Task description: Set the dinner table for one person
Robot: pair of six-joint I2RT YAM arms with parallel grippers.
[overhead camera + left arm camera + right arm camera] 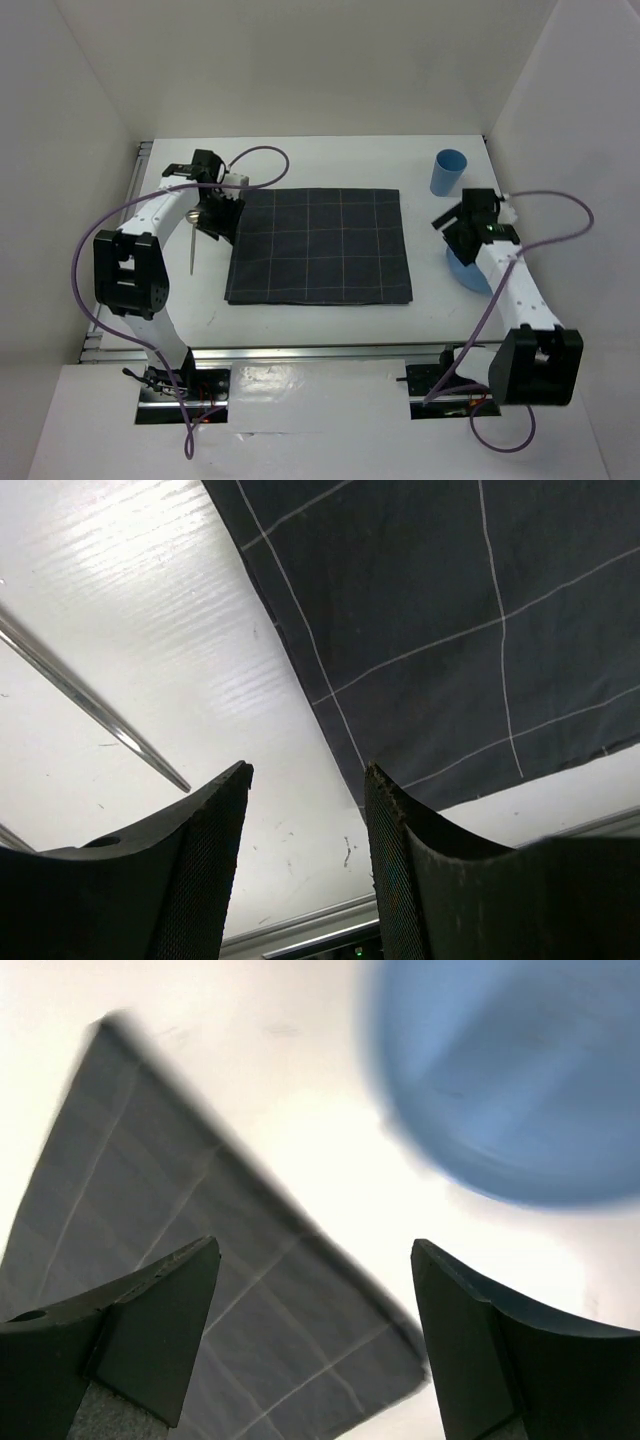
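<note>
Two arms work over the white bench, which spans the view from 6 to 12 o'clock. The left tool has its jaws spread and empty, at 9 o'clock of the checked mat, beside a slim metal utensil. The right tool has its jaws spread wide and empty, at 3 o'clock of the mat. A blue cup stands upright at 1 o'clock. A blue dish lies at 4 o'clock, partly hidden by the right arm.

I see the dinner table as smooth white w/ a soft sheen; edge rail bare metal. Mat = matt dark grey woven cloth. Utensil polished metal, v. shiny. Cup looks like smooth blue plastic. On the left gripper, pads are black w/ rough mesh texture.
</note>
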